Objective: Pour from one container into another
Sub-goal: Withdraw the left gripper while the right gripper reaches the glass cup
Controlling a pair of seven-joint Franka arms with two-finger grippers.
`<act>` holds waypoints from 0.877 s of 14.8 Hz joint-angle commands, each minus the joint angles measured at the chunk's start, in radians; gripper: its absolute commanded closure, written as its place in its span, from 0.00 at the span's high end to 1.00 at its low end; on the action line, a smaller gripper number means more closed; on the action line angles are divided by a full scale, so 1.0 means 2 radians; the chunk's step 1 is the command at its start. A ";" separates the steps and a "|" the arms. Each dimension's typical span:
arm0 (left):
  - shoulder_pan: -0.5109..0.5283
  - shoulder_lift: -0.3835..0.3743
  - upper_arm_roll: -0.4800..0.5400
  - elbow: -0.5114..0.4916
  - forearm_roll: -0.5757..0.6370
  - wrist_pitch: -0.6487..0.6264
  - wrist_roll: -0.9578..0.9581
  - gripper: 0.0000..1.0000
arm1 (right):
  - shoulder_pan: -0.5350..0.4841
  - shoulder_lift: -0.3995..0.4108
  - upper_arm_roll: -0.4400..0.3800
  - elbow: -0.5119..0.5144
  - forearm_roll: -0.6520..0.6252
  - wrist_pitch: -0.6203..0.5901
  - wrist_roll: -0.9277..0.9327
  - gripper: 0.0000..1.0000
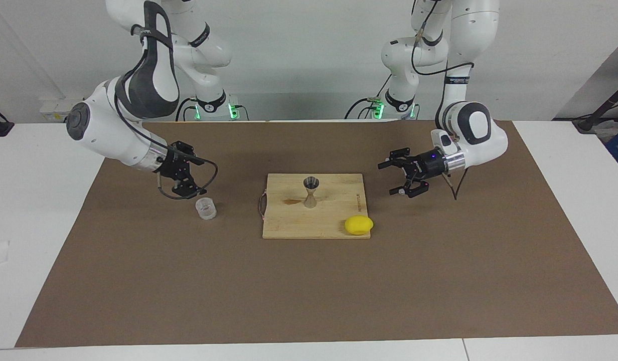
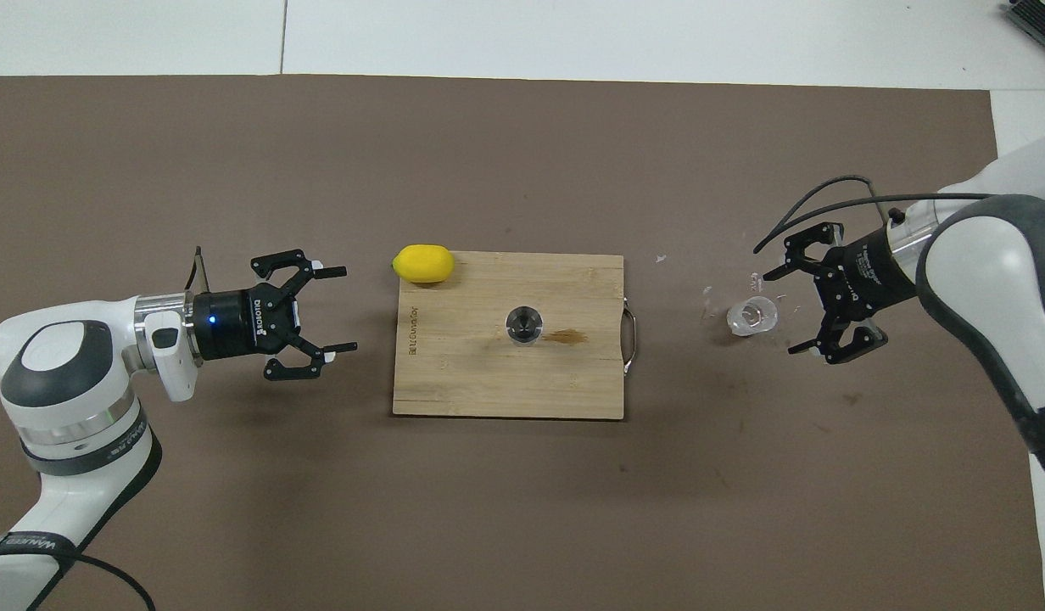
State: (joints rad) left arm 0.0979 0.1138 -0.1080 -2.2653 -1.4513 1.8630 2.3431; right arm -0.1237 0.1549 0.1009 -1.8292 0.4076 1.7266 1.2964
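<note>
I see the right gripper at the right of the overhead frame with its jaws spread wide, holding nothing; the clear cup sits just beside the fingertips, in line with the gap, and I can't tell whether a finger touches it. In the facing frame that gripper hangs just above the cup, left of centre, and its fingers are hard to separate against the wrist. The left gripper at the left of the overhead frame is also wide open and empty, up in the air over the brown mat, apart from the cutting board; it is moving back. In the facing frame it shows right of centre. The jigger stands upright at mid-frame on the board, next to a dark stain. From overhead I only see the jigger's top rim; its waist is hidden. Whether the cup holds anything I can't make out. The lemon rests at the board's corner. Count: two grippers, one cup, one jigger, one lemon, one board, one mat. Both arms are cut off by the frame edges in the overhead view.
</note>
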 commanded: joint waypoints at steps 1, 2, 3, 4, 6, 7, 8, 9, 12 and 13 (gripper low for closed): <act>0.020 -0.016 -0.001 -0.011 0.041 -0.009 -0.014 1.00 | -0.005 -0.011 0.002 -0.004 0.003 -0.002 0.006 1.00; 0.028 -0.016 -0.001 -0.011 0.061 -0.004 -0.014 1.00 | -0.006 -0.011 0.001 -0.003 0.003 -0.002 0.005 1.00; 0.038 -0.015 -0.001 -0.009 0.077 0.000 -0.015 1.00 | -0.006 -0.011 0.001 -0.003 0.003 -0.001 0.005 1.00; 0.042 -0.013 -0.001 -0.006 0.092 0.005 -0.015 1.00 | -0.006 -0.011 0.001 -0.003 0.003 -0.001 0.005 1.00; 0.046 -0.012 -0.001 -0.003 0.115 0.016 -0.015 1.00 | -0.006 -0.011 0.001 -0.003 0.003 0.003 0.005 1.00; 0.051 -0.010 -0.001 0.004 0.125 0.021 -0.016 1.00 | -0.006 -0.011 0.001 -0.003 0.003 0.005 0.005 1.00; 0.053 -0.010 -0.001 0.008 0.146 0.023 -0.021 1.00 | -0.007 -0.011 0.000 -0.003 0.003 0.009 0.005 1.00; 0.060 -0.009 -0.001 0.014 0.167 0.026 -0.029 1.00 | -0.009 -0.011 0.001 -0.005 0.003 0.015 0.005 1.00; 0.078 -0.007 -0.001 0.053 0.241 0.026 -0.055 1.00 | -0.016 -0.007 0.000 -0.009 0.003 0.030 0.014 0.99; 0.081 -0.007 -0.001 0.076 0.284 0.027 -0.086 1.00 | -0.026 -0.002 0.000 -0.010 0.003 0.033 0.012 0.99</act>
State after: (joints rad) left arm 0.2362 0.1122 -0.1019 -2.1847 -1.0069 1.9111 2.2652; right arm -0.1387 0.1482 0.0941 -1.8319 0.4076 1.7677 1.3063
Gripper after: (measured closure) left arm 0.000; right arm 0.013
